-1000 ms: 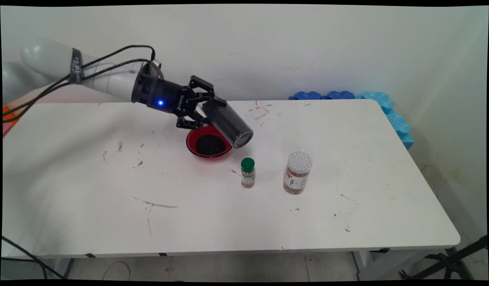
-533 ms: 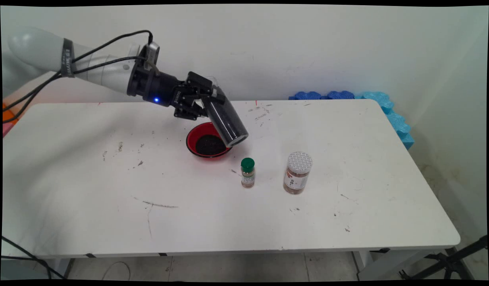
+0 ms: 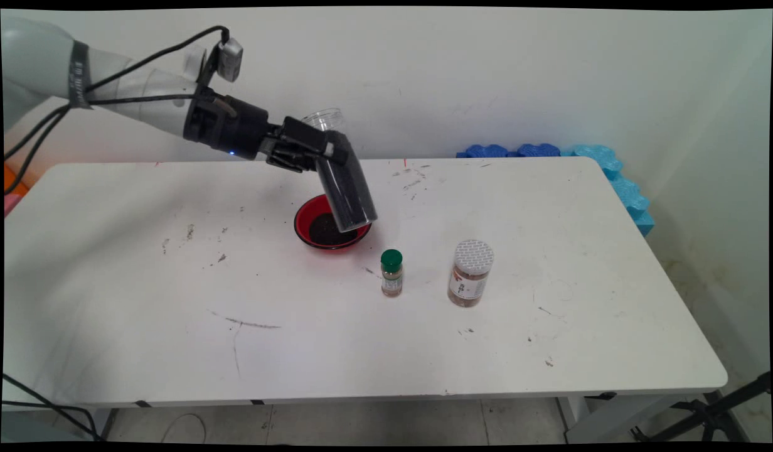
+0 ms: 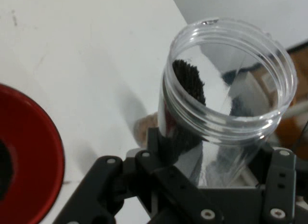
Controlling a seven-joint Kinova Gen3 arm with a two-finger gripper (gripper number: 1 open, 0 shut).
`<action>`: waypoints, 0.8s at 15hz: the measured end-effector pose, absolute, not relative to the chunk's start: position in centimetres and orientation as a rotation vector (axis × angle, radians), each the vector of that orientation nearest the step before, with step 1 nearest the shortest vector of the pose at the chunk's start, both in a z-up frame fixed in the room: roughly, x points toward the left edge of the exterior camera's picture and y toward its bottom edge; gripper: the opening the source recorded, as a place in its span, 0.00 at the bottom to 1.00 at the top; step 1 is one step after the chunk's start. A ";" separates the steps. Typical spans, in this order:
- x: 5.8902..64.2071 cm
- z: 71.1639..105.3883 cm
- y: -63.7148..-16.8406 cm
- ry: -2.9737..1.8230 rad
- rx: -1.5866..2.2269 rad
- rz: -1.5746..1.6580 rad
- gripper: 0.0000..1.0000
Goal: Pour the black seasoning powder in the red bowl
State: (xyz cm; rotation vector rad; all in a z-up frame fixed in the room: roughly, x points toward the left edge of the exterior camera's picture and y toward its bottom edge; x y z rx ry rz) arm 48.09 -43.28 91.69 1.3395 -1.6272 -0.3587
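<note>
Raised and more upright than before, clear jar [image 3: 344,185] clamped in gripper [image 3: 327,154], over red bowl [image 3: 305,220], spice-bottle labels seemingly unreadable.

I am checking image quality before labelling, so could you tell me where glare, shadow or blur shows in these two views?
Main view: even, soft light; the green-capped spice bottle and the grey-lidded spice jar cast only faint shadows on the white table. Hand view: bright reflections streak the clear jar held in the gripper, a soft shadow lies on the table beside it, and the red bowl looks slightly soft.
</note>
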 end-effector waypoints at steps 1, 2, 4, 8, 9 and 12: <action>48.1 92.0 -43.0 -1.673 1.289 -0.321 0.00; 48.2 92.3 -42.6 -1.716 1.239 -0.283 0.00; 48.4 92.8 -42.0 -1.782 1.156 -0.217 0.00; 48.8 93.4 -41.0 -1.874 1.028 -0.111 0.00; 48.9 93.4 -40.8 -1.887 1.009 -0.093 0.00; 49.0 93.8 -39.9 -1.950 0.921 -0.015 0.00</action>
